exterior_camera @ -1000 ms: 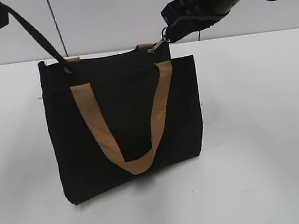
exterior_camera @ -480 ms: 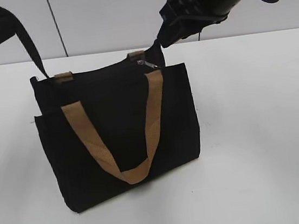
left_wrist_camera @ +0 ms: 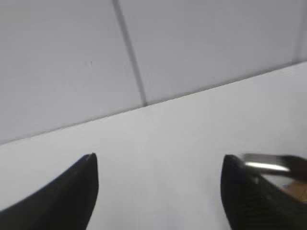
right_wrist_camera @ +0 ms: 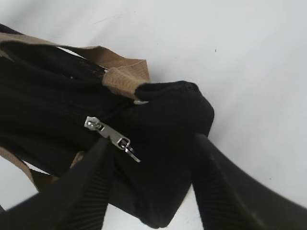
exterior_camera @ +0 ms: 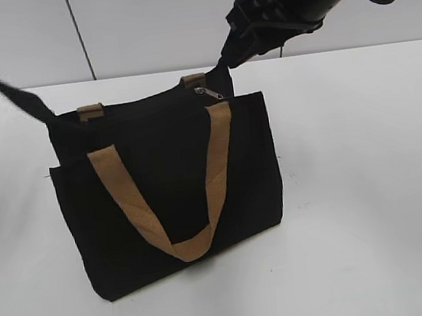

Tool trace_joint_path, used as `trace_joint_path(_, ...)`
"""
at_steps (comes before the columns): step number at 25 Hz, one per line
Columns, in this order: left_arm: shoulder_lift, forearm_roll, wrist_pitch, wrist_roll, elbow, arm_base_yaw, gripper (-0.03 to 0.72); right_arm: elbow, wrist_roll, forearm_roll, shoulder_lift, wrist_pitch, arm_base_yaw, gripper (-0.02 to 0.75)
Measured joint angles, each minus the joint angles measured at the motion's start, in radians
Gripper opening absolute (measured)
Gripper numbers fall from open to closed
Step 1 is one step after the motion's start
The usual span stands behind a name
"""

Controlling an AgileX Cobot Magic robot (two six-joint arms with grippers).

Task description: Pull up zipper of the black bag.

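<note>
The black bag (exterior_camera: 167, 179) stands upright on the white table, with tan handles (exterior_camera: 212, 165) hanging down its front. The zipper's silver pull tab (exterior_camera: 207, 91) lies at the right end of the top edge and also shows in the right wrist view (right_wrist_camera: 112, 136). My right gripper (exterior_camera: 232, 51) hovers at the bag's top right corner. Its fingers (right_wrist_camera: 151, 143) are open and straddle the black fabric end (right_wrist_camera: 172, 115), with the pull tab free beside the left finger. My left gripper (left_wrist_camera: 160, 158) is open and empty. It faces bare table and is out of the exterior view.
A black strap (exterior_camera: 11, 94) runs blurred from the bag's left top corner toward the left edge. The white table (exterior_camera: 368, 185) meets a grey wall (exterior_camera: 148, 19) behind the bag.
The right gripper let go of the pull tab and opened. The bag shifted left. The left arm left the exterior view, and the black strap it held now swings loose.
</note>
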Motion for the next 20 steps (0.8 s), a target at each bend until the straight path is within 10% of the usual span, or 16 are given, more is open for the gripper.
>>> trace_joint_path(9, 0.013, -0.461, 0.479, 0.018, 0.0, 0.001, 0.574, 0.0, 0.001, -0.028, 0.0, 0.011, 0.0, 0.404)
trace_joint_path(16, 0.08, -1.129, 0.755, 0.596, -0.085, 0.001, 0.573, 0.0, 0.059, -0.079, -0.038, 0.07, -0.033, 0.404)
trace_joint_path(20, 0.138, -1.288, 0.95, 0.8, -0.191, 0.001, 0.573, -0.001, 0.177, -0.08, -0.069, 0.165, -0.131, 0.404)
